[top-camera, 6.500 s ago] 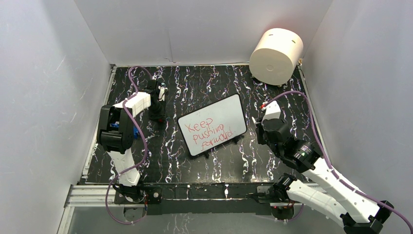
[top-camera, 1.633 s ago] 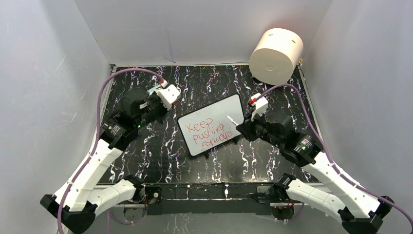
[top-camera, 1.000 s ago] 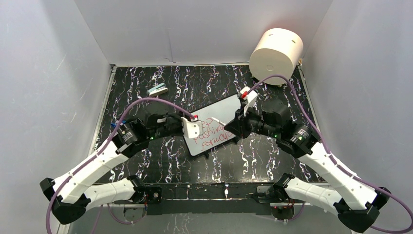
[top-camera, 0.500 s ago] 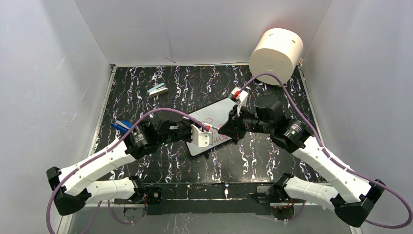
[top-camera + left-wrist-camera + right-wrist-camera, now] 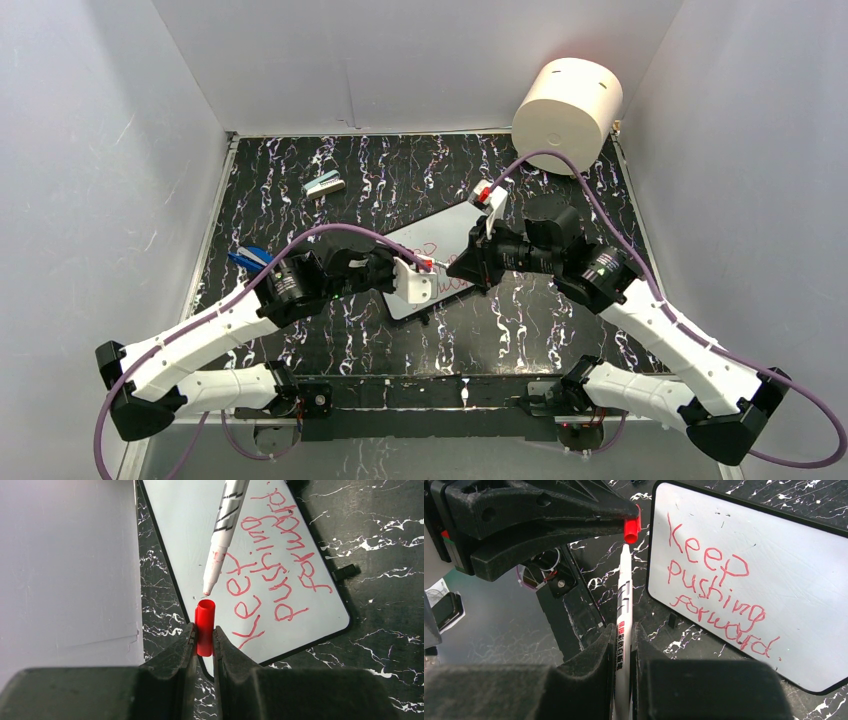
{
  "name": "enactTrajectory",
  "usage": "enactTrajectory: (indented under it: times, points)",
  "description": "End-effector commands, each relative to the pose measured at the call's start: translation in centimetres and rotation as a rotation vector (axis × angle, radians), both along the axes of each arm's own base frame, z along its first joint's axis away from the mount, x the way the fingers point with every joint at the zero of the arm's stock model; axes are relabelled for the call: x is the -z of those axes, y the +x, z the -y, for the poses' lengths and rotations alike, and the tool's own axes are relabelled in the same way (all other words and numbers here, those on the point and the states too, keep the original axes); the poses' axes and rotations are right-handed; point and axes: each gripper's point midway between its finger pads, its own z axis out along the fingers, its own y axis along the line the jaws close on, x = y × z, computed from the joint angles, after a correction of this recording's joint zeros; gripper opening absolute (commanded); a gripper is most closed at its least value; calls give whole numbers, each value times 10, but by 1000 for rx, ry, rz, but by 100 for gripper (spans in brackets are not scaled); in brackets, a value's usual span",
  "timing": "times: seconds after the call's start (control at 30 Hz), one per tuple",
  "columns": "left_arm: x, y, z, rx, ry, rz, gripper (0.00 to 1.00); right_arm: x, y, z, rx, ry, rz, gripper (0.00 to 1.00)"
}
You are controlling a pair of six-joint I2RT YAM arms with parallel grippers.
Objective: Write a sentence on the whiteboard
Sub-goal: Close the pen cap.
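- A black marble-patterned tabletop with white veins (image 5: 280,200) forms the floor of the enclosure.
- Plain pale grey panel walls close it in at the back (image 5: 400,60), left (image 5: 90,200) and right (image 5: 740,180).
- A dark metal rail (image 5: 430,392) runs along the near edge.
- The light is even and soft.

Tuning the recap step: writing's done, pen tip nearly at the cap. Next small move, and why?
Probably ease the right gripper forward along the axis of the marker so its tip enters the red cap shut in the left gripper. The sentence looks finished on the whiteboard, and the tip sits just short of the cap's open mouth, roughly in line.
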Motion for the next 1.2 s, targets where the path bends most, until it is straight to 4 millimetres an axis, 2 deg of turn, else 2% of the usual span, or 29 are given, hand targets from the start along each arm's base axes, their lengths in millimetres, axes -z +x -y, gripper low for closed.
enactTrajectory:
  times: [0.0,0.43,0.93,1.17]
  points:
    - [-2,-3,3,17,-3,10,0,-23,6,-8,-17,64,62,0]
    - [0,-5,7,32,0,1,0,-14,9,-12,-24,48,44,0]
    - [2,-4,7,21,-1,-3,0,1,9,-4,7,13,32,0]
    - [4,-9,14,72,9,-7,0,3,10,-6,0,10,31,0]
